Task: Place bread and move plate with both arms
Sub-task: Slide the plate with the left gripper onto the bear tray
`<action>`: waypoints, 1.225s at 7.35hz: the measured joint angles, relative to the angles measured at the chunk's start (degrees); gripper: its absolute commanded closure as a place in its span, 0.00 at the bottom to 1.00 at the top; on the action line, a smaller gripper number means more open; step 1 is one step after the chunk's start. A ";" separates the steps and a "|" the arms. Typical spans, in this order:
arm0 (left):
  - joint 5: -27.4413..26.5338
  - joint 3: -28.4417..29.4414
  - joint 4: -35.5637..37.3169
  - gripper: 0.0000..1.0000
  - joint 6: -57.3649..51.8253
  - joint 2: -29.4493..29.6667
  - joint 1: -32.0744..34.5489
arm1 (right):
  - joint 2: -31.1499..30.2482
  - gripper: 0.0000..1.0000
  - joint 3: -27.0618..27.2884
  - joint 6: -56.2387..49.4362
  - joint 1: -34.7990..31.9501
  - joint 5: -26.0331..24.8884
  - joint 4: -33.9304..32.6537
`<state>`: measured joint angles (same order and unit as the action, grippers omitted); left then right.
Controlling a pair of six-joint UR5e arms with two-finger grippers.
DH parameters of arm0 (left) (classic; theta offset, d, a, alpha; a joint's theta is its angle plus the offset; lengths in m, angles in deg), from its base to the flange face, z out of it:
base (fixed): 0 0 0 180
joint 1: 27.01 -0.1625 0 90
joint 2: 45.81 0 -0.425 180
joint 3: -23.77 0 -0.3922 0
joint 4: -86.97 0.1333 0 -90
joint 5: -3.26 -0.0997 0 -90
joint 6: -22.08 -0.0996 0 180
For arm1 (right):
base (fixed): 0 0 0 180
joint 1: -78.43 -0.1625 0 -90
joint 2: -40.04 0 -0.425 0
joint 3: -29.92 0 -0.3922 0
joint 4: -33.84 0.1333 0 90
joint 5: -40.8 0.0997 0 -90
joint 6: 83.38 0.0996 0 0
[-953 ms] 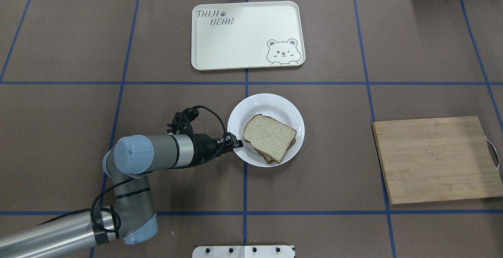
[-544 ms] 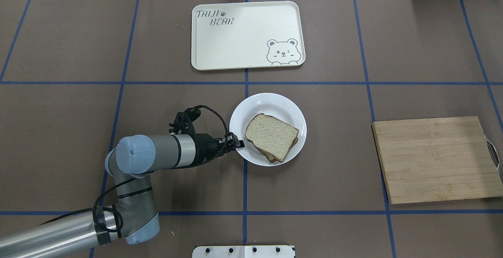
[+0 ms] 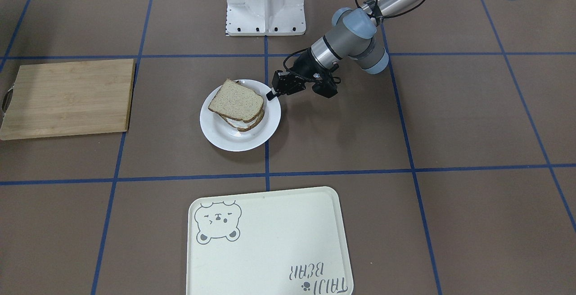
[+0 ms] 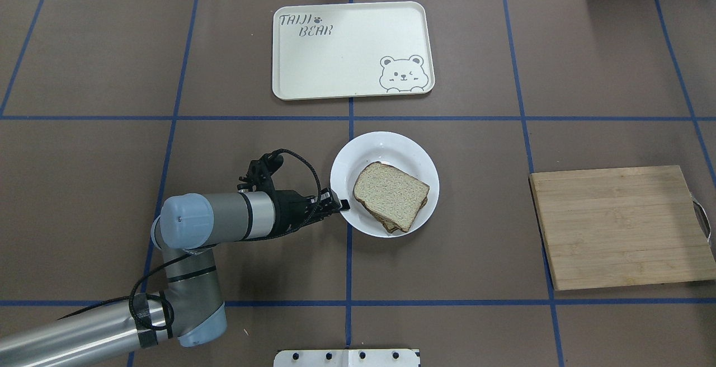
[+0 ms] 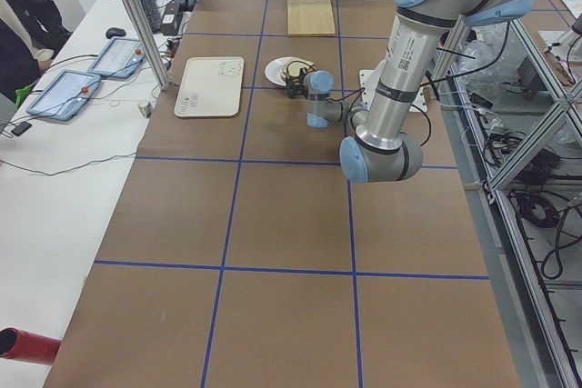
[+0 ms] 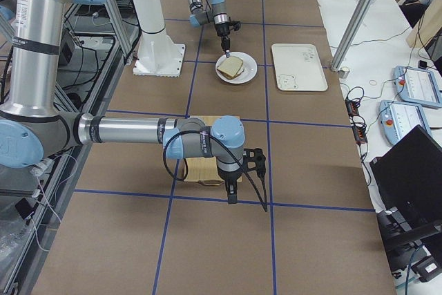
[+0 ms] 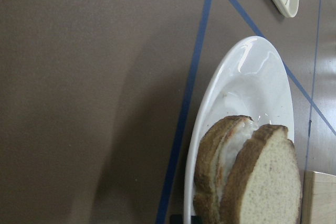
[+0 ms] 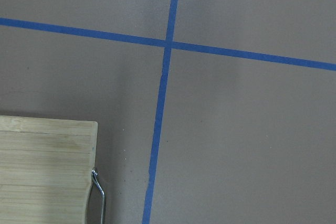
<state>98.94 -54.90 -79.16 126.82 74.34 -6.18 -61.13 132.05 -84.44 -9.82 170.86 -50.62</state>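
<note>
As the black left gripper [image 4: 342, 205], pinching its rim, has slid the glossy round white plate [image 4: 386, 149] rightward, plate-moving is underway.

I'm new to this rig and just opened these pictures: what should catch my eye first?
Stacked bread sits on a white plate mid-table, with the left gripper at its rim. A bear-print tray lies beyond; a wooden board lies to the robot's right.

Cream bear tray [image 4: 347, 53], wooden cutting board [image 4: 621, 227]

Glossy plate [image 4: 386, 149]; wood-grain cutting board [image 4: 621, 227]; matt table cover [image 4: 84, 188].
</note>
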 measured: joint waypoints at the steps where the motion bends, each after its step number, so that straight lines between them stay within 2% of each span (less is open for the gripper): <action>1: 0.02 -0.03 -1.29 1.00 1.26 0.01 0.00 | 0.08 0.00 -0.05 0.00 0.00 -0.04 0.00; 4: -0.37 -0.32 -5.22 1.00 5.76 0.25 0.28 | 0.18 0.00 -0.17 0.01 0.00 -0.07 0.00; 7: -8.06 -0.35 -8.46 1.00 10.49 1.55 1.82 | 0.21 0.00 -0.33 0.01 0.00 -0.09 0.00; 9: -9.68 1.13 -7.64 1.00 14.97 2.67 6.53 | 0.34 0.00 -0.41 0.01 0.00 -0.14 0.00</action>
<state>89.26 -53.76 -86.81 141.79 77.01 0.35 -60.79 131.64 -84.43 -9.82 170.71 -50.62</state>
